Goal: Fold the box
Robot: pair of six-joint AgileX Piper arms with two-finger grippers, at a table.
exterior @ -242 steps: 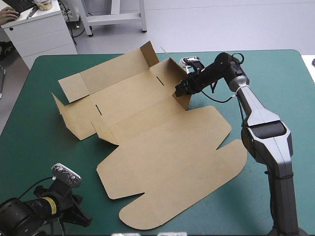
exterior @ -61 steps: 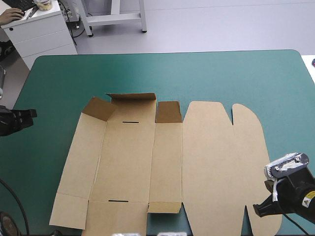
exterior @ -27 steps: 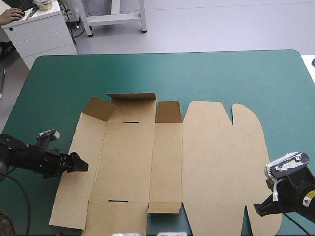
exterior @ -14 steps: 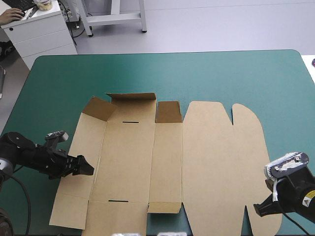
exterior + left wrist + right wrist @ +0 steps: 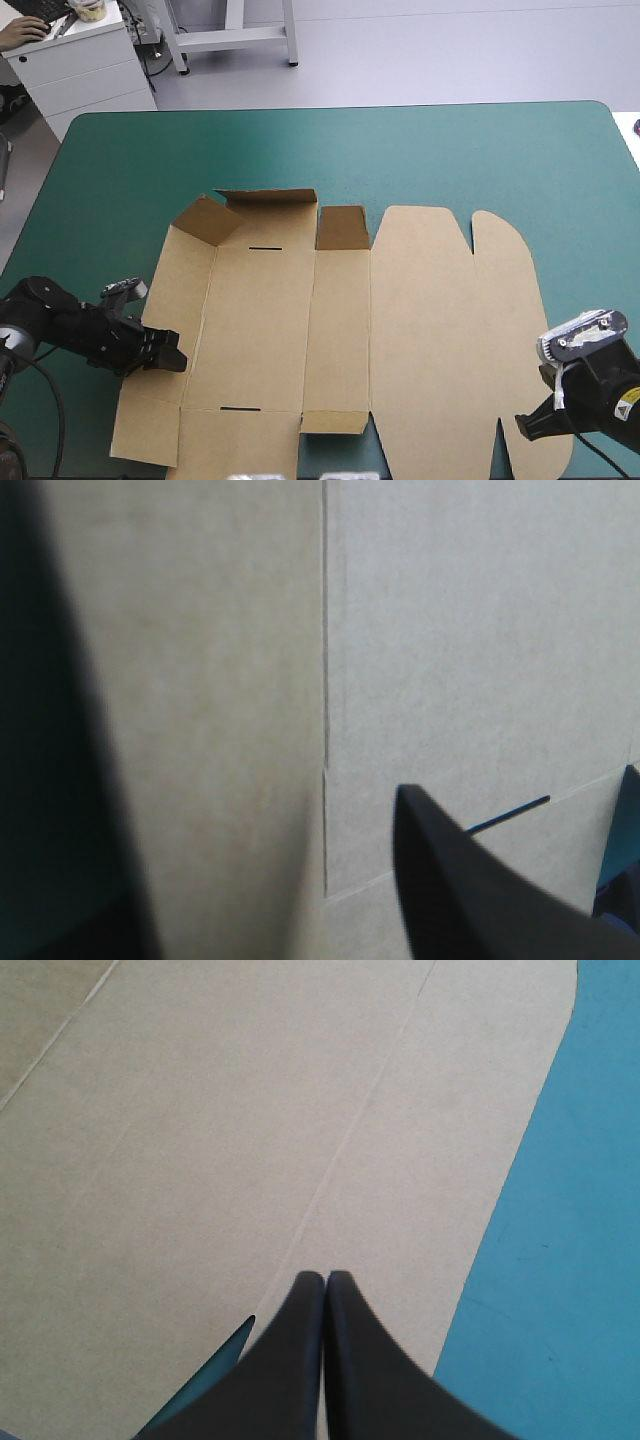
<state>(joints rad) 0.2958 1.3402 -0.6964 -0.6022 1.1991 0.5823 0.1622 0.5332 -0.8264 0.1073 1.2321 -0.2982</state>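
Currently | one box (image 5: 430,330), mostly flat | two grippers: left gripper (image 5: 172,352) spread, right gripper (image 5: 522,425) pinched together, empty

This looks like a robotics lab. A left arm (image 5: 45,318) and a right arm (image 5: 612,405) work at a broad table (image 5: 450,150) under a teal-green cover, a purpose-made test bench rather than household or shop furniture. Around it lies a bare, pale grey floor (image 5: 450,50), with a white drawer unit (image 5: 85,75) carrying a keyboard (image 5: 40,10) beyond the far left corner, and the legs of a pale metal frame (image 5: 235,38) beyond the far edge.
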